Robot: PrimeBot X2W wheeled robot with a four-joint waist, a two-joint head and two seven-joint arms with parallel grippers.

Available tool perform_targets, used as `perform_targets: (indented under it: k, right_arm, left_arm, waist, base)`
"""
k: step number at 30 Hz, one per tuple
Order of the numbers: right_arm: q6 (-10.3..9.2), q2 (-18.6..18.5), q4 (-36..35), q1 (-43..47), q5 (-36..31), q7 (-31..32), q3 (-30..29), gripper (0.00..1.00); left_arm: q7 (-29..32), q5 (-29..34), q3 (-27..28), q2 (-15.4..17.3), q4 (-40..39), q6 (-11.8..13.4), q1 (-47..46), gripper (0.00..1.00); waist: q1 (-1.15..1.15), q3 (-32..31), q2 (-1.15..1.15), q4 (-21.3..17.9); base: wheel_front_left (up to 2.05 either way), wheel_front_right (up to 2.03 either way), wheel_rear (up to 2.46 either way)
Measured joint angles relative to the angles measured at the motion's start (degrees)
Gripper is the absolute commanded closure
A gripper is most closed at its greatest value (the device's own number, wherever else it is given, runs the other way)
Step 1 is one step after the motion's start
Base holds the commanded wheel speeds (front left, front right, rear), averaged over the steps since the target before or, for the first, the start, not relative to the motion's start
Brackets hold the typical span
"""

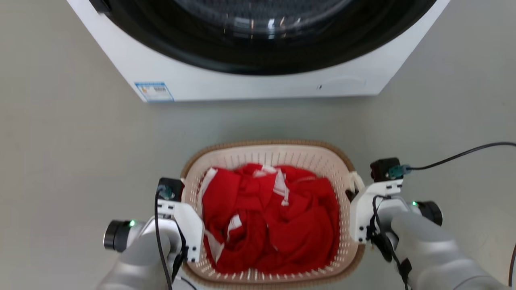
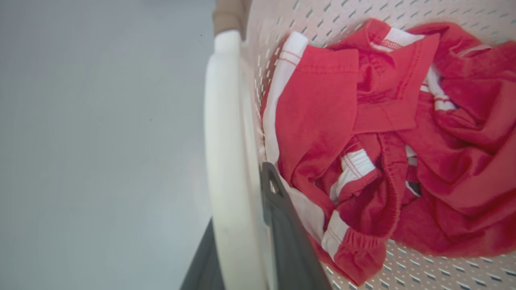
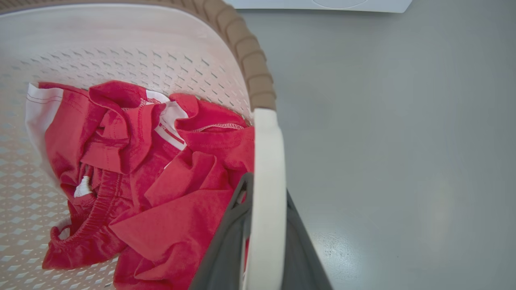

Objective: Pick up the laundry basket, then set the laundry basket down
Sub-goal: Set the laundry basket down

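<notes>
My left gripper [image 2: 240, 197] is clamped on the left handle [image 2: 225, 133] and my right gripper [image 3: 266, 193] on the right handle [image 3: 266, 157], two grips on the one laundry basket [image 1: 268, 144], heaped with red clothes [image 1: 278, 229], near the single washing machine [image 1: 242, 86].

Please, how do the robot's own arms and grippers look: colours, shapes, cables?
The left forearm and right forearm are rounded and silver-grey. At each wrist: a white angular housing, a black cylinder with a green light, a black camera block, black cables. The left gripper and right gripper have long, flat, dark grey fingers.
</notes>
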Motion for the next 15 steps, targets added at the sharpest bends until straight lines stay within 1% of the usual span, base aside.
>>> perform_targets:
  k: [2, 15]
  right_arm:
    - [0.00, -0.01, 0.09, -0.49, 0.01, -0.57, -0.05, 1.00]
    - [0.00, -0.19, 0.91, -6.83, -0.11, -6.49, -0.92, 1.00]
  left_arm:
    - [-0.41, 0.07, -0.01, 0.02, 0.00, 0.03, -0.53, 1.00]
    - [-4.88, 0.70, -0.05, 0.43, 0.00, 0.44, -7.21, 1.00]
  waist:
    - [0.00, 0.90, 0.00, 0.09]
    - [0.00, 12.28, 0.00, 1.53]
  base:
    - [0.00, 0.00, 0.00]
    - [0.00, 0.00, 0.00]
